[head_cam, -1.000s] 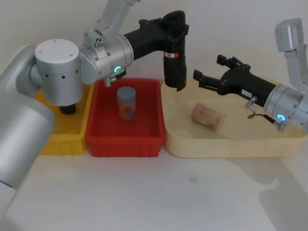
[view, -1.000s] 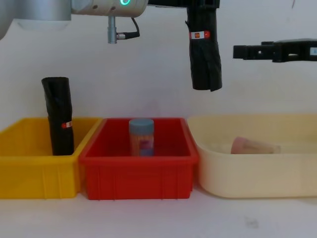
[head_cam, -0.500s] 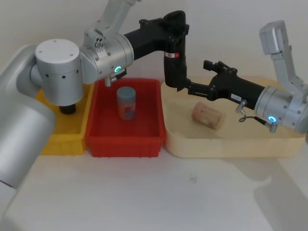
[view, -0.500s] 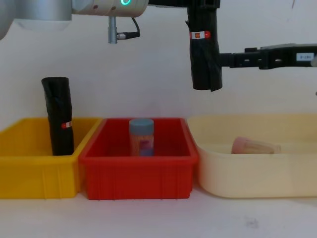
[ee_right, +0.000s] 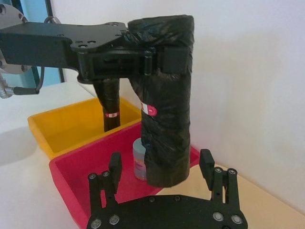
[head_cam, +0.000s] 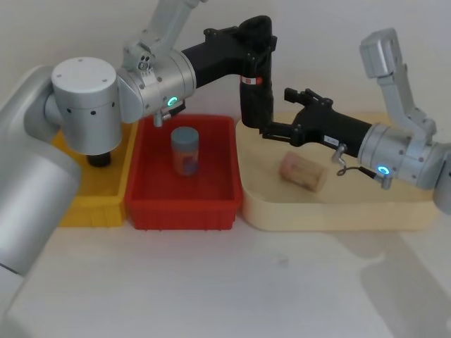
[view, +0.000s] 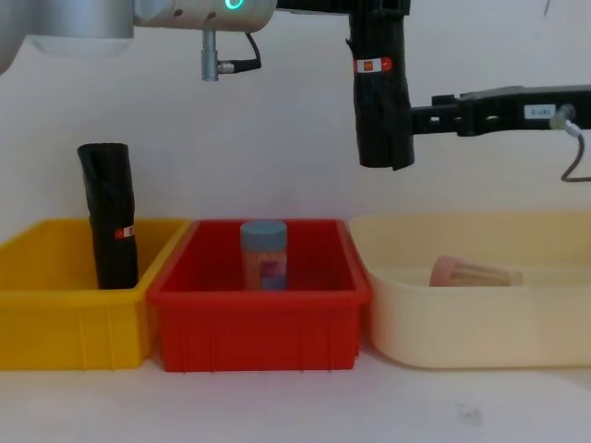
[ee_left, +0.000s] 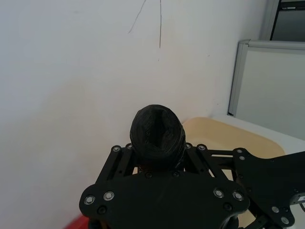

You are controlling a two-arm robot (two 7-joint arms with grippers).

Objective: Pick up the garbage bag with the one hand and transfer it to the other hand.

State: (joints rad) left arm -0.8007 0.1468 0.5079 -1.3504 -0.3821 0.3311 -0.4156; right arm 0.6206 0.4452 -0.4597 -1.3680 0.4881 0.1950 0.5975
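Up high, held upright over the seam between red bin (head_cam: pixel 184 204) and cream tray (head_cam: pixel 331 208): garbage bag (head_cam: pixel 256 84), black, crinkled, banded white with a red mark. Clamped near its top by the left gripper (head_cam: pixel 255 42). Approached low down by the right gripper (head_cam: pixel 276 127), jaws apart, not yet closed. Counted: two black rolls, the second (view: pixel 111 217) standing in the yellow bin (view: pixel 55 309); three containers; one blue-lidded jar (view: pixel 264 255); one pinkish cup (head_cam: pixel 303 171) lying down. From the right wrist, both prongs reaching for the bag's base; from the chest, just a side-on bar.
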